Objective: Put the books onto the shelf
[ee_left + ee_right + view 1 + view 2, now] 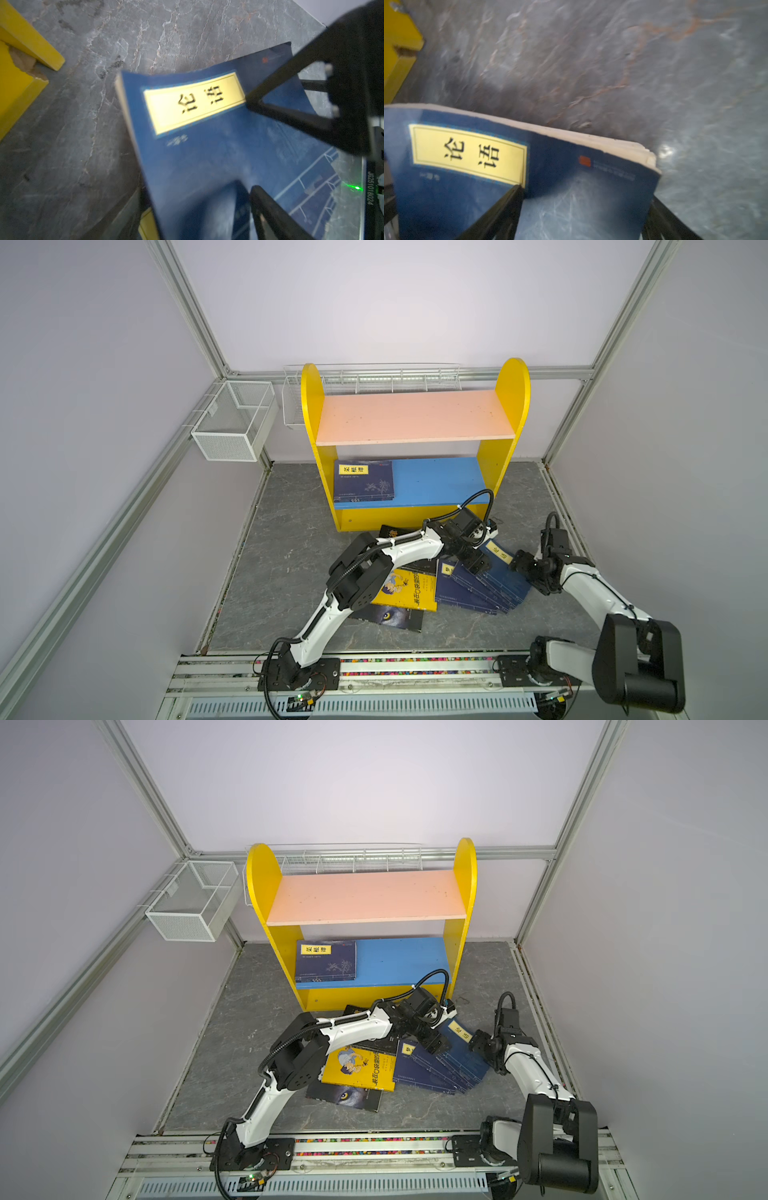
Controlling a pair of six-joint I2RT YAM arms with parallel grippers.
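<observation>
Straddling check, right gripper: jaws stand wide. One finger lies over the cover of the top navy book, the other just outside its paper edge. Nothing looks pinched. Whether the outer finger is under the book, I cannot tell.
Left gripper: jaws also wide, one finger above the same cover, the other just outside the book's edge. They clamp nothing.
Key relation: an edge of the book lies between each arm's jaws, so both arms are placed to take it. The left arm reaches in from across the pile.
Long axis: runs away from the shelf, slanting towards the right arm's side.
Position: the book tops a fan of navy books on the worktop, just in front of the shelf's right side panel.
Material: thin paperback with a glossy blue cover, yellow label and cream page block. The cover bows in the left wrist view, so I judge it floppy.
Rest of pile: yellow cartoon-cover book, wolf-eye book beneath it, black book nearest the shelf front.
Worktop surface: grey, marbled, flat.
Shelf: yellow round-topped panels and a bare pink upper board. A stack of shelved navy books lies flat at the left end of the blue lower board.
Progress (judgement): more than one book placed, most not yet.
</observation>
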